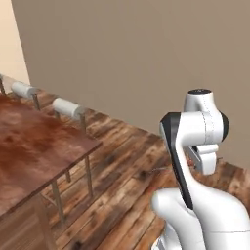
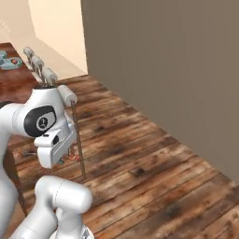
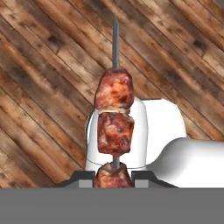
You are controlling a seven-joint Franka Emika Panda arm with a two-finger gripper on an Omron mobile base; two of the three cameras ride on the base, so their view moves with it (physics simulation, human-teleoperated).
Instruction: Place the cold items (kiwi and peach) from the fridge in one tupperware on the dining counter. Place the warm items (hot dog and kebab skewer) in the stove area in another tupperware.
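- In the hand view the kebab skewer [image 3: 114,118] stands in the centre of the frame, three browned meat pieces on a thin grey rod that points to the upper edge.
- The gripper [image 3: 113,175] is closed narrowly on the lowest meat piece at the bottom centre; its dark finger tips [image 3: 83,177] sit on both sides of it.
- Under the skewer there are only wooden floor [image 3: 43,65] and the robot's own white body parts, so the arm appears to be carrying it.
- The dining counter [image 1: 29,146] lies at the left of the left base view, with stools [image 1: 68,107] beside it.
- In the upper left corner of the right base view small bluish containers [image 2: 9,60] sit on the counter; they are probably the tupperware, but too small to be sure.
- The step in hand seems to be the transport of a warm item. Next, the base must probably come closer to the counter, and the arm must bring the skewer above the proper container before the gripper opens.
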